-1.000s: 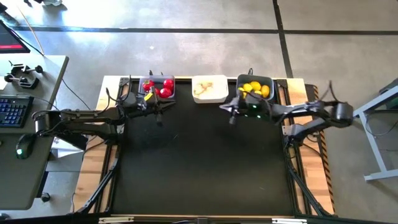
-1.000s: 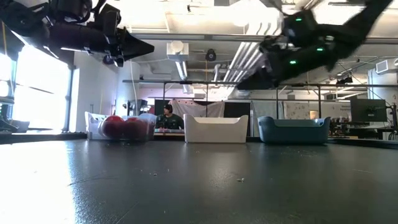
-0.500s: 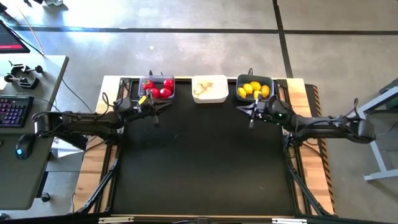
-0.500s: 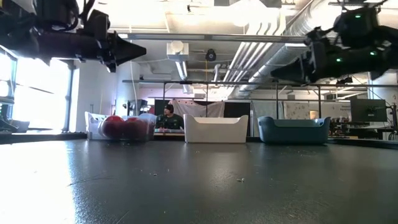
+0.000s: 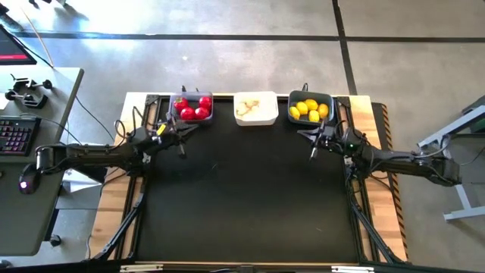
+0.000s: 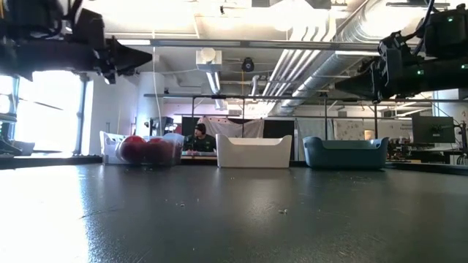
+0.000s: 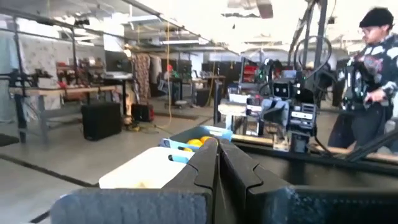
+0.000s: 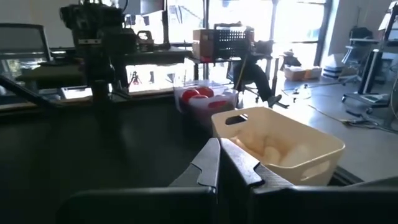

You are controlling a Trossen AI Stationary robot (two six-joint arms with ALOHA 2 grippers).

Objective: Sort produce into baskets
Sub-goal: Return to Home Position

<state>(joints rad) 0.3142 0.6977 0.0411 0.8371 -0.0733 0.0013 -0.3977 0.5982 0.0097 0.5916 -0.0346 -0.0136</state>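
Three baskets stand in a row at the table's far edge. The grey basket (image 5: 192,107) holds red tomatoes (image 5: 198,111). The white basket (image 5: 255,108) holds whitish garlic bulbs (image 8: 273,151). The teal basket (image 5: 311,108) holds yellow lemons (image 5: 307,108). My left gripper (image 5: 184,127) is shut and empty, above the table just near of the grey basket. My right gripper (image 5: 309,135) is shut and empty, above the table just near of the teal basket. In the low view the baskets show as grey (image 6: 141,150), white (image 6: 254,151) and teal (image 6: 345,153).
The black mat (image 5: 242,197) stretches from the baskets to the near edge. A desk with a keyboard (image 5: 15,136) stands left of the table. A person (image 7: 373,68) stands beyond the table on the right arm's side.
Both arms have drawn back from the baskets. My left gripper has gone toward the table's left edge, away from the grey basket. My right gripper has gone toward the table's right edge, away from the teal basket. Both stay above the table.
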